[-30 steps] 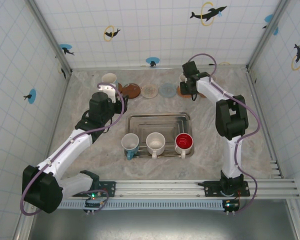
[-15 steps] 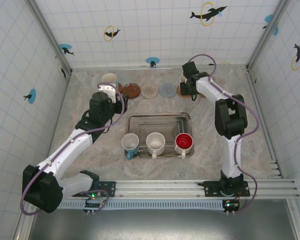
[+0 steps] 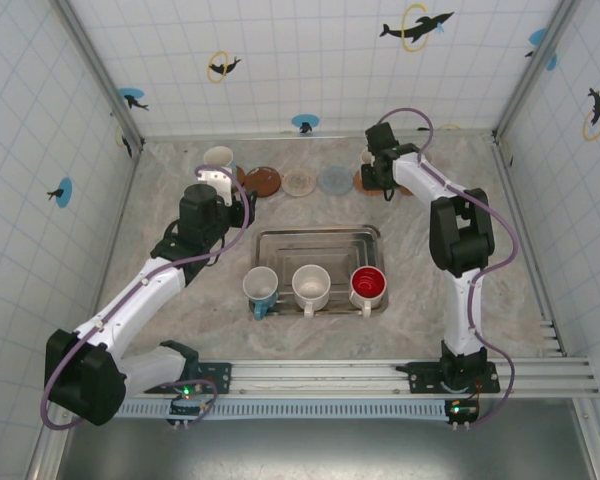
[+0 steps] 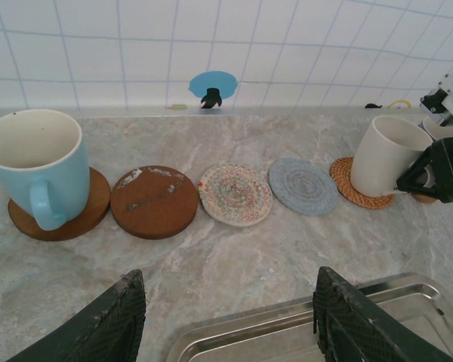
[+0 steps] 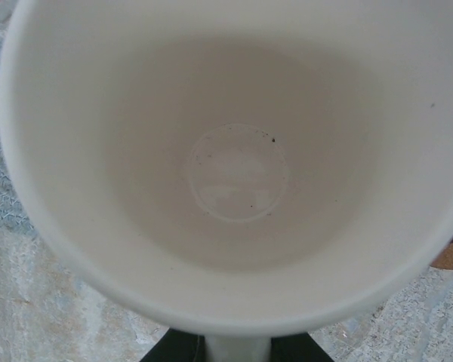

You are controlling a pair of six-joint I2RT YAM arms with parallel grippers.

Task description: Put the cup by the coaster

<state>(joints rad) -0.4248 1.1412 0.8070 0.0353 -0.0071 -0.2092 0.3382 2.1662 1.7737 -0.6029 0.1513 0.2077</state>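
A white cup (image 4: 389,154) stands on a woven orange coaster (image 4: 352,190) at the back of the table, to the right of the coaster row. My right gripper (image 4: 436,172) is shut on its handle. In the right wrist view I look straight down into the cup (image 5: 238,151), and the gripper (image 5: 238,349) has a dark finger on each side of the handle. From above, the cup (image 3: 366,158) and right gripper (image 3: 378,170) sit over that coaster (image 3: 363,183). My left gripper (image 4: 230,302) hangs open and holds nothing, over the tray's far edge, facing the coasters.
A light blue mug (image 4: 38,166) sits on a dark brown coaster (image 4: 60,215) at the left. Beside it lie a brown (image 4: 153,200), a multicoloured (image 4: 235,194) and a blue (image 4: 303,185) coaster. The steel tray (image 3: 318,240) holds a blue-and-white (image 3: 260,288), a white (image 3: 311,285) and a red (image 3: 368,284) cup.
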